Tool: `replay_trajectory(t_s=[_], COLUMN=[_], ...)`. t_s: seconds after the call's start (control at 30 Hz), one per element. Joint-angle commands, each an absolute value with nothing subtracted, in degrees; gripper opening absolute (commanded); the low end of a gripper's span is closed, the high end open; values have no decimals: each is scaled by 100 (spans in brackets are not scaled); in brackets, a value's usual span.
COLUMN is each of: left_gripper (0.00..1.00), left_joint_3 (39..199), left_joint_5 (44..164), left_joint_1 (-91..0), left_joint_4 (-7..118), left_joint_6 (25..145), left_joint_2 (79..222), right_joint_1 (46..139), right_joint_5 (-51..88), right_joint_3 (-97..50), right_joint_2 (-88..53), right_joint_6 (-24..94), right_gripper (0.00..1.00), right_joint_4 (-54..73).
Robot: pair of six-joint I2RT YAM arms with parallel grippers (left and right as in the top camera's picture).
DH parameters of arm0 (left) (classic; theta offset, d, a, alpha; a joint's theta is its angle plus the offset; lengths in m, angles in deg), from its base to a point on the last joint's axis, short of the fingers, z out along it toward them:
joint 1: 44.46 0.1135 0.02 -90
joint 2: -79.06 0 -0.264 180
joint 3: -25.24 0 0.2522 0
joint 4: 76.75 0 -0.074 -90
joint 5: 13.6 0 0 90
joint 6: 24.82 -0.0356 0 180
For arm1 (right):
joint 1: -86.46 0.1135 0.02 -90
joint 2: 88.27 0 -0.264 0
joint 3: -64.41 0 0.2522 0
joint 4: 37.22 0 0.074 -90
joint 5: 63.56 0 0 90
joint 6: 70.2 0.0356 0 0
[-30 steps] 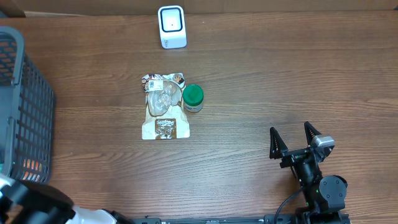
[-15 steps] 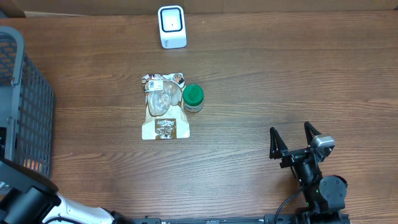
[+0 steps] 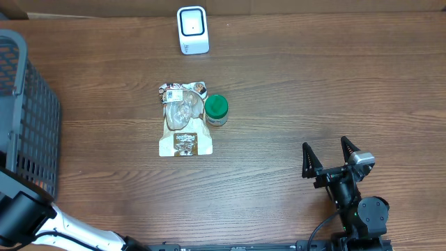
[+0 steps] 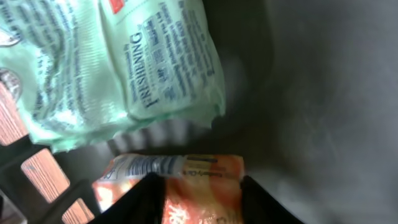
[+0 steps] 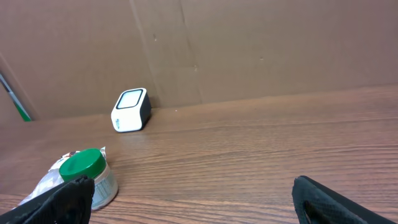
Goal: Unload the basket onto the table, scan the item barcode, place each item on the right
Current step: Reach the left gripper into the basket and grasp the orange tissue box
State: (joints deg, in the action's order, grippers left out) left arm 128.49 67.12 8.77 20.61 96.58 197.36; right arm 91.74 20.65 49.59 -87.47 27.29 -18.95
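We see the left gripper (image 4: 200, 182) down inside the dark basket (image 3: 35, 118) at the left edge of the table (image 3: 313, 84). Only its arm (image 3: 24, 217) shows from overhead, at the basket's near corner. In the left wrist view its two black fingers (image 4: 146, 196) stand either side of an orange packet (image 4: 202, 202) lying on the basket floor. The fingers are partly drawn in around the packet's top edge. The view is dark and close, so we cannot tell if the pads actually press it. A mint-green packet (image 4: 106, 68) lies just beyond the orange one, with a small gap between them, with "FRESHENING" readable on it. Table wood shows through the basket slats at lower left.

The right gripper (image 3: 324, 143) is held up over the near right of the table with its fingers spread wide and nothing between them. In its own wrist view the right gripper (image 5: 193, 180) looks across the table, with the scanner, a pouch and a jar in view at left.

The white barcode scanner (image 3: 193, 29) stands at the far edge of the table, near the cardboard wall (image 5: 249, 43), with its window facing up and forward. A brown-and-white pouch (image 3: 184, 124) lies flat mid-table. A green-lidded jar (image 3: 217, 109) stands upright, touching the pouch's right side. Both are well apart from the basket and from either gripper.
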Motion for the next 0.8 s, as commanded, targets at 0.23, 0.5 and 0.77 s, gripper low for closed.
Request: replay_trajectory(t_s=[0.23,0.5,0.77], left_gripper=[7,4,4], left_joint_3=[12823,12934,14482], left_joint_5=[6551,6590,6891], left_joint_1=[829,829,826], left_joint_4=[2120,2019,1178], left_joint_6=[9647,9492,9494], left_joint_2=[19810,19808,19666], right_joint_1=[9163,9163,9163], right_joint_5=[2035,2035,2035], right_joint_3=[5018,5018,5018], right_joint_2=[-8811,-8811,-8811], right_joint_6=[2751,2751,2751], right_gripper=[100,100,100], right_joint_4=[-1921,-1921,-1921])
